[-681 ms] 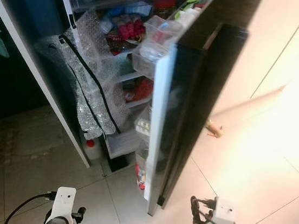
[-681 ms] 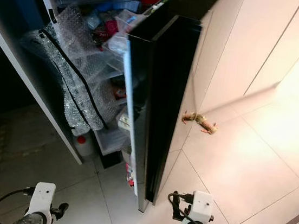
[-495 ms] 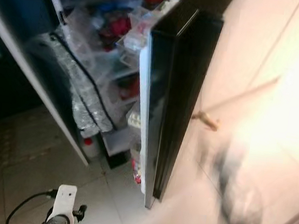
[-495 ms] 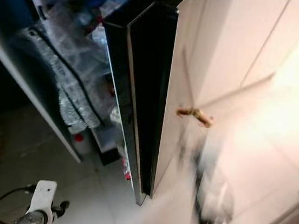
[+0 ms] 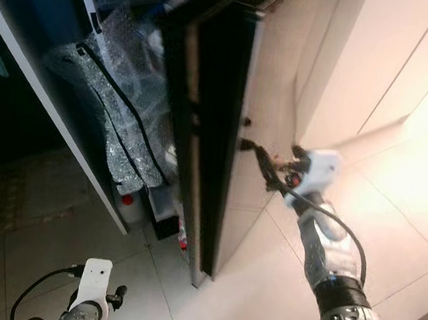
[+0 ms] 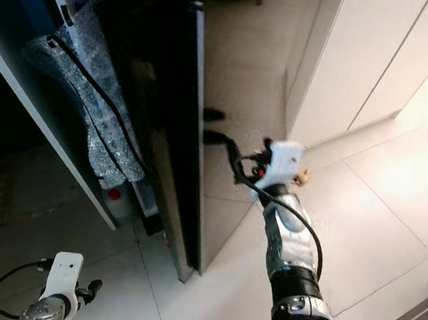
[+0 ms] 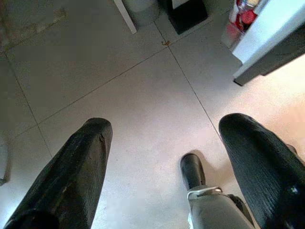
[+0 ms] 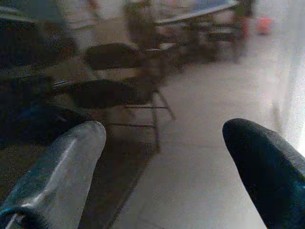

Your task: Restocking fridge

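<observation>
— How is the tall glossy black fridge door placed?
— It has been swung much nearer shut since a moment ago; the shelves are now largely hidden, so restocking looks finished.

— And the arms?
— The right gripper has been raised, outstretched, fingers spread and empty, tips against the door's face. The left gripper is hung low over the pale floor tiles, likewise parted, holding nothing.

Readable text: you are finding none in any of the four views.
Fridge door: you are looking at a plain glossy face carrying reflections, no lettering or badge.
Packages on the fridge shelves: any print is blurring too much for you to read.
Red-capped bottle: its label is showing too small to make out.
</observation>
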You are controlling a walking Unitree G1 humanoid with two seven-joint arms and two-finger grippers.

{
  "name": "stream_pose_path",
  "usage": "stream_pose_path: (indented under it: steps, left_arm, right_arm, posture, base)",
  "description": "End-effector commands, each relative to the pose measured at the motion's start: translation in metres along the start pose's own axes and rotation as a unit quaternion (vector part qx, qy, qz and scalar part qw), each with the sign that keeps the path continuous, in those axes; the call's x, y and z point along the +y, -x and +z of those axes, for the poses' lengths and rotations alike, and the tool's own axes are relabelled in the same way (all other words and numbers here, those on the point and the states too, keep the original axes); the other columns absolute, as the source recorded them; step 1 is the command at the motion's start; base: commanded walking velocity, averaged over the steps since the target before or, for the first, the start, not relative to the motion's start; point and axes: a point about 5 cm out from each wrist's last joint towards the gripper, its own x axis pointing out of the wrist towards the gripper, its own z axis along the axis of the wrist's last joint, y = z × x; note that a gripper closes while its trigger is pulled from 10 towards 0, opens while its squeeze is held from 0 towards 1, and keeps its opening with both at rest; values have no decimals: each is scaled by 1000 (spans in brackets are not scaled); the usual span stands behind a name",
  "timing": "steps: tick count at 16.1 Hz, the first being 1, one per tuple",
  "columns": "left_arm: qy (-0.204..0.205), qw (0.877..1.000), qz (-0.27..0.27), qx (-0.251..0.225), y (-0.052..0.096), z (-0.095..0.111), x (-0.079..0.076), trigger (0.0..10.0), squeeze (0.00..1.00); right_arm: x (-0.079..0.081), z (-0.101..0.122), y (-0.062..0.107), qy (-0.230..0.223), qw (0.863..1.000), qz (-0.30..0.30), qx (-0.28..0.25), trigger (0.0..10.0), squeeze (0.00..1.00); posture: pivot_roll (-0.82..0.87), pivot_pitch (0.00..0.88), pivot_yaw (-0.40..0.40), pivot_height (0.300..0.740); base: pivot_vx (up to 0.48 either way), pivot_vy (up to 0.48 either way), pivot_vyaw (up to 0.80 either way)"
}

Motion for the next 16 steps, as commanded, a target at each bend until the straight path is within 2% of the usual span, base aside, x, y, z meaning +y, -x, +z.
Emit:
stream_pose_path:
  steps: [1, 4, 5, 8, 9, 10, 11, 12, 14, 15, 16]
  left_arm:
    - [3, 1000, 2, 8, 2, -8, 3, 10000, 0]
    - [6, 1000, 1, 1, 1, -2, 3, 10000, 0]
    - [8, 1000, 0, -4, 0, 2, 3, 10000, 0]
    - [12, 1000, -9, -24, -3, 13, -1, 10000, 0]
    - [17, 998, -16, -56, -6, 29, -4, 10000, 0]
    - [19, 997, -19, -70, -7, 36, -5, 10000, 0]
    - [18, 996, -22, -90, -8, 46, -6, 10000, 0]
    - [16, 991, -33, -128, -9, 64, -10, 10000, 0]
    - [12, 986, -44, -163, -9, 81, -13, 10000, 0]
    - [15, 978, -56, -202, -8, 99, -16, 10000, 0]
    - [17, 975, -60, -213, -7, 105, -17, 10000, 0]
  right_arm:
    - [11, 12, -8, 7, 999, 38, -11, 10000, 0]
    - [38, 32, -26, 25, 993, 111, -25, 10000, 0]
    - [54, 41, -36, 31, 989, 142, -31, 10000, 0]
    - [82, 51, -46, 44, 980, 191, -36, 10000, 0]
    - [74, 55, -47, 40, 986, 160, -37, 10000, 0]
    - [65, 54, -46, 29, 990, 132, -36, 10000, 0]
    - [48, 49, -43, 32, 996, 85, -25, 10000, 0]
    - [10, 34, -31, 14, 1000, -20, 10, 10000, 0]
    - [-27, 14, -9, -5, 992, -115, 42, 10000, 0]
    - [-52, -25, 23, -22, 976, -180, 118, 10000, 0]
    - [-55, -42, 36, -14, 968, -196, 154, 10000, 0]
  posture:
    - [-71, 136, 60, 740]
    - [-64, 136, 56, 740]
    - [-68, 134, 57, 740]
    - [-64, 135, 56, 740]
    - [-58, 139, 56, 740]
    - [-56, 139, 56, 740]
    - [-58, 140, 55, 740]
    - [-55, 142, 54, 740]
    - [-64, 144, 57, 740]
    - [-70, 144, 59, 740]
    - [-66, 146, 60, 740]
  base:
    - [0, 0, 0]
    - [0, 0, 0]
    - [0, 0, 0]
    - [0, 0, 0]
    - [0, 0, 0]
    - [0, 0, 0]
    - [0, 0, 0]
    - [0, 0, 0]
    - [0, 0, 0]
    - [0, 0, 0]
    - [0, 0, 0]
